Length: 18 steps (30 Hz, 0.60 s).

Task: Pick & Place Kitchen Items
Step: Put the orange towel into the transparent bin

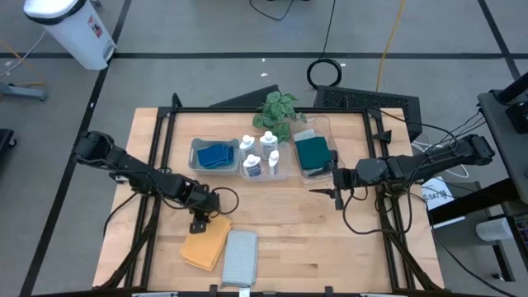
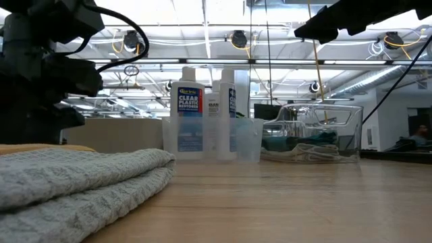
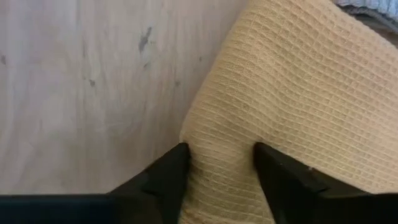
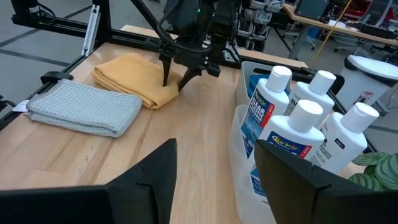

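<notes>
The left gripper point(image 1: 200, 223) stood down on the corner of the orange cloth point(image 1: 205, 245), its fingers point(image 3: 165, 180) pressed into the weave with a fold of cloth between them, not fully closed. That cloth lay on the wooden surface point(image 1: 330, 247) near the front edge, touching the grey cloth point(image 1: 240, 256) beside it.

The right gripper point(image 1: 335, 195) hung above the surface, apart from everything, its fingers point(image 4: 149, 180) spread and holding nothing.

Behind them sat three clear bins in a row: one point(image 1: 195, 157) with blue sponges point(image 1: 215, 155), the middle one with four white bottles point(image 1: 253, 167), and one point(image 1: 322, 128) with the green cloth point(image 1: 313, 153). A plant point(image 1: 279, 110) stood just behind the bins.
</notes>
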{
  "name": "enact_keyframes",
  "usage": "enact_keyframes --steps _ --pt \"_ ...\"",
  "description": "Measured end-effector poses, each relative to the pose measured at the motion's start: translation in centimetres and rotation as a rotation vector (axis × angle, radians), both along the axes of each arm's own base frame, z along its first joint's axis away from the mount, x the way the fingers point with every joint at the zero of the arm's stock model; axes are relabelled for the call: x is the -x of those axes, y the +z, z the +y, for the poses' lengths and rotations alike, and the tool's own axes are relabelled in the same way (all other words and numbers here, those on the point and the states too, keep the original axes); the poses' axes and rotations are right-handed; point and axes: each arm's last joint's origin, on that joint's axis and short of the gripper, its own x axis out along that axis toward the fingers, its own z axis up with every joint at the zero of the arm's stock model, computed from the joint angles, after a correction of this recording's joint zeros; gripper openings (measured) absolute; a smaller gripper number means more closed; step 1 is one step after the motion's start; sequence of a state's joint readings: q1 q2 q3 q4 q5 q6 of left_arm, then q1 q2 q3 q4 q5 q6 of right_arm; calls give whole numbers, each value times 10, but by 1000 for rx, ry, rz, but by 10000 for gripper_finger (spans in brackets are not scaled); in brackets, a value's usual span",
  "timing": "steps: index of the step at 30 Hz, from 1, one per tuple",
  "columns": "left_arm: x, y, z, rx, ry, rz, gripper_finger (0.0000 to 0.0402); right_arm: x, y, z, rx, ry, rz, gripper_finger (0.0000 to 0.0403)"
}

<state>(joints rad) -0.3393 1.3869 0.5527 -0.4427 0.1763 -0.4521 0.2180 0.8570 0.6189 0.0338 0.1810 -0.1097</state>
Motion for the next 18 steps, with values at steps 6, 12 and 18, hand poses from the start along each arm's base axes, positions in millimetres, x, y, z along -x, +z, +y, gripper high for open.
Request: enact_keyframes --steps 6,12,18 --pt "-3 0 0 -50 76 -43 72 0 0 0 -1 0 0 187" --pt "-6 0 5 -74 71 -70 15 0 0 0 -14 -4 0 187" --pt "-17 17 3 -295 95 -136 15 0 0 0 -15 -4 0 187"
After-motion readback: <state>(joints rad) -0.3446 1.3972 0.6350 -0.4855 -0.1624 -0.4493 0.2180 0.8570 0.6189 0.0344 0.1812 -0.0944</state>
